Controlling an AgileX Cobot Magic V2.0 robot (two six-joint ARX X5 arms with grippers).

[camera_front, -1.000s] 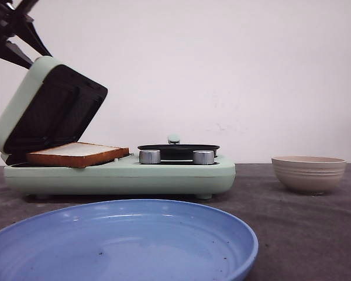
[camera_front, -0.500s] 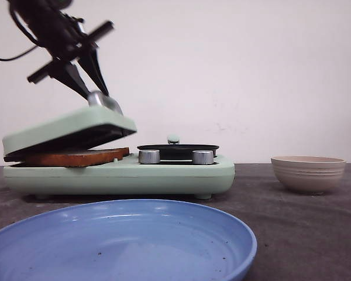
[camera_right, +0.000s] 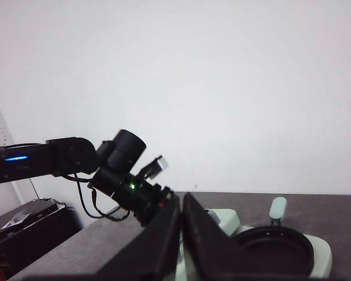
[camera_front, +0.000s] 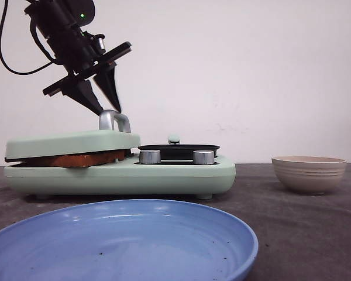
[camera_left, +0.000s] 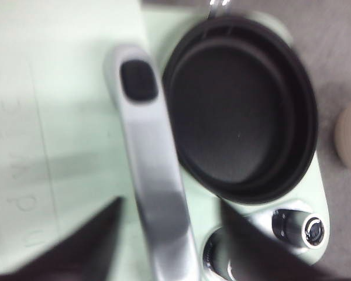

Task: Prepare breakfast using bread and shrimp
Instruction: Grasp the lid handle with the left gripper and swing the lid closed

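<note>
Golden-crusted bread — flat, lengthwise under lid

Over the lid: the left tool hangs just above the silver handle, fingers apart on both sides of it.
Bread: shut under the green lid, only its crust edge shows.
Black pan: open from above.
Table between machine and beige bowl: free.
Front: the blue plate fills it.

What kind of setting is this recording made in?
Probably a lab tabletop staged as a kitchen, not a real one: a green sandwich maker with bread under its lid, a blue plate and a beige bowl sit on a grey table against a bare white wall.
</note>
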